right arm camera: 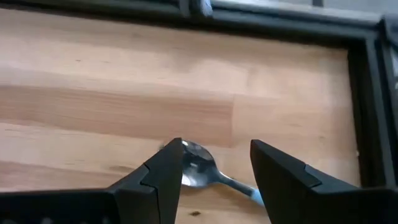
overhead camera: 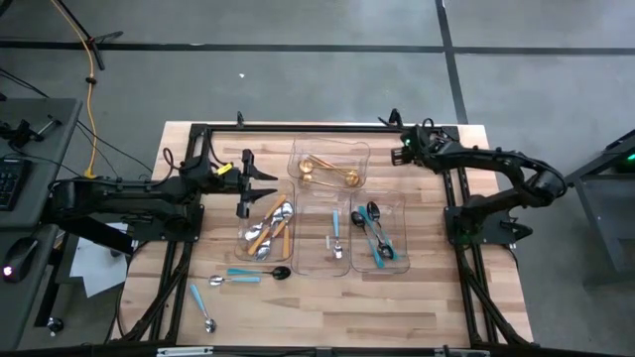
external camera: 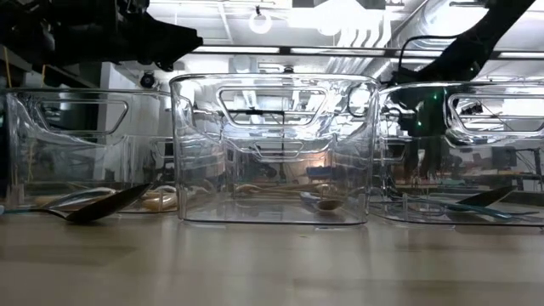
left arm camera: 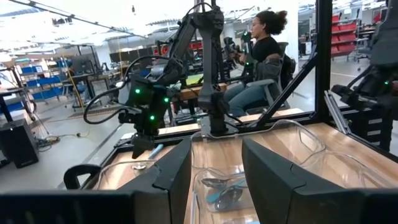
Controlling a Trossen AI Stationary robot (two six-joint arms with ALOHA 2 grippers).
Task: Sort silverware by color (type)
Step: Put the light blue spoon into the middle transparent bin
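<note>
Right gripper [right arm camera: 214, 171] parted over spoon [right arm camera: 198, 165] (unheld), left gripper [left arm camera: 216, 177] open, no legible writing.

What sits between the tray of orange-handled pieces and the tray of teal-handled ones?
A clear tray holding one light-blue-handled utensil, seen in the high view.

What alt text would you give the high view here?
Four clear trays on a wooden table hold sorted cutlery: gold pieces, orange-handled spoons, one light-blue-handled piece and teal-handled pieces. Three more pieces lie loose in front. The left gripper and the right gripper both hover open.
</note>
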